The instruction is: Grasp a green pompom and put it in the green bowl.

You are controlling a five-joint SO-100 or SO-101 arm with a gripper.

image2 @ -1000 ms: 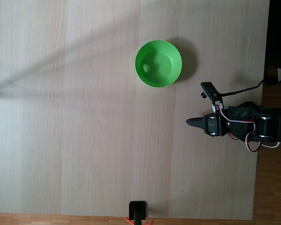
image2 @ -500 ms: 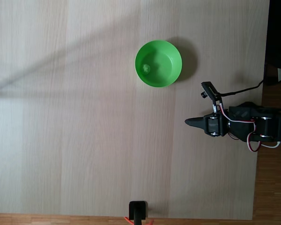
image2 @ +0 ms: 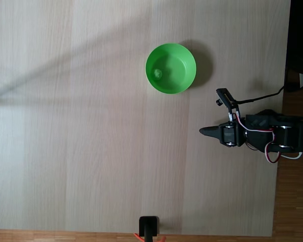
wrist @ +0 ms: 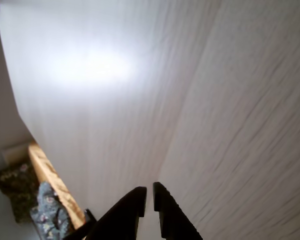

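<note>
Fixed view shows the green pompom (image2: 157,73) inside the green bowl (image2: 184,55), well apart from the empty, nearly closed claw (image2: 202,131).

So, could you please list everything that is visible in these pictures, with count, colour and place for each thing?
green bowl: one, bright green, upper middle of the fixed view, standing on the table.
green pompom: one, pale green, inside the bowl near its left wall in the fixed view.
table: one, light wood, spanning most of the fixed view; also under the gripper in the wrist view.
black stand: one, black, at the bottom edge of the table in the fixed view.
patterned fabric: two pieces, one dark and one blue-grey, with flowers, lower left corner of the wrist view, beyond the table edge.
arm: one, black with white and red wires, right side of the fixed view.
gripper: one, black, fingers nearly together, holding nothing.
</note>
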